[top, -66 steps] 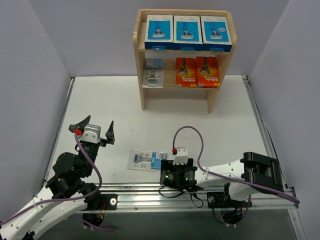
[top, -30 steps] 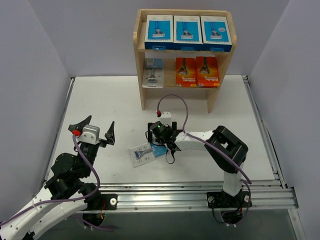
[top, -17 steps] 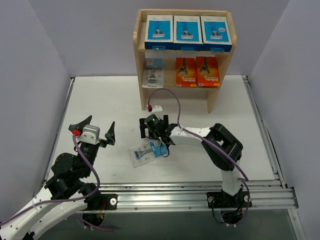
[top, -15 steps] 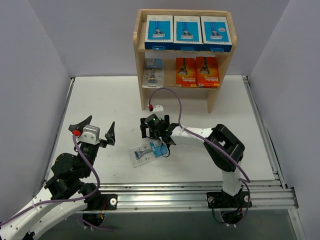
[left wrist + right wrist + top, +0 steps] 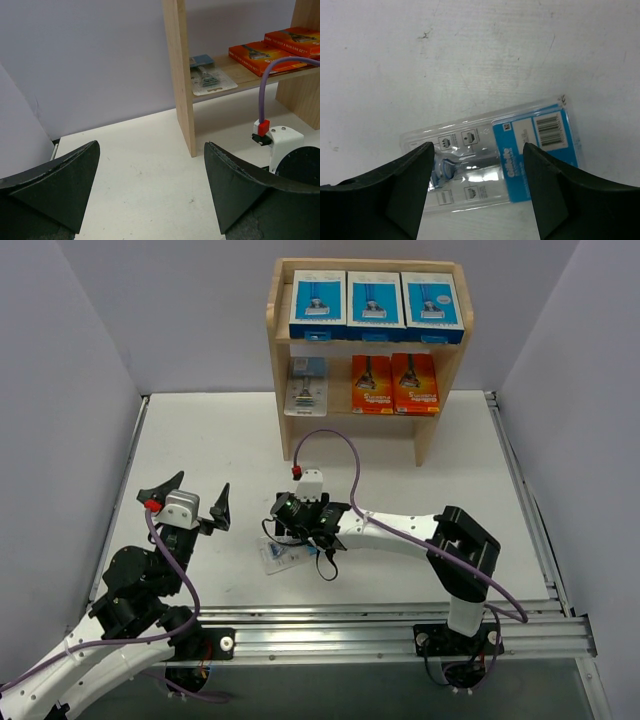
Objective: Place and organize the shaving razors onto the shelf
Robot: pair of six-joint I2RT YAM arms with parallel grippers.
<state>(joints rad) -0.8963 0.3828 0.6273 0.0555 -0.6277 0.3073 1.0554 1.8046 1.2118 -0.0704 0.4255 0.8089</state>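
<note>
Razor pack (image 5: 490, 155) lies flat on the surface (image 5: 200, 440) in front of the shelf (image 5: 284, 420), directly beneath the right fingers (image 5: 380, 200), parted and empty, its long axis running finger to finger, while the left fingers (image 5: 55, 185), spread wide, sit farther off.

shelf (image 5: 281, 430): light wood, far side of table (image 5: 200, 440) | top tier: three blue boxes (image 5: 372, 298) side by side | middle tier: shelved blister card (image 5: 306, 388) left, two orange boxes (image 5: 393, 383) right, flat | loose blister card (image 5: 490, 160): clear, blue label, flat on table, apart from shelf
</note>
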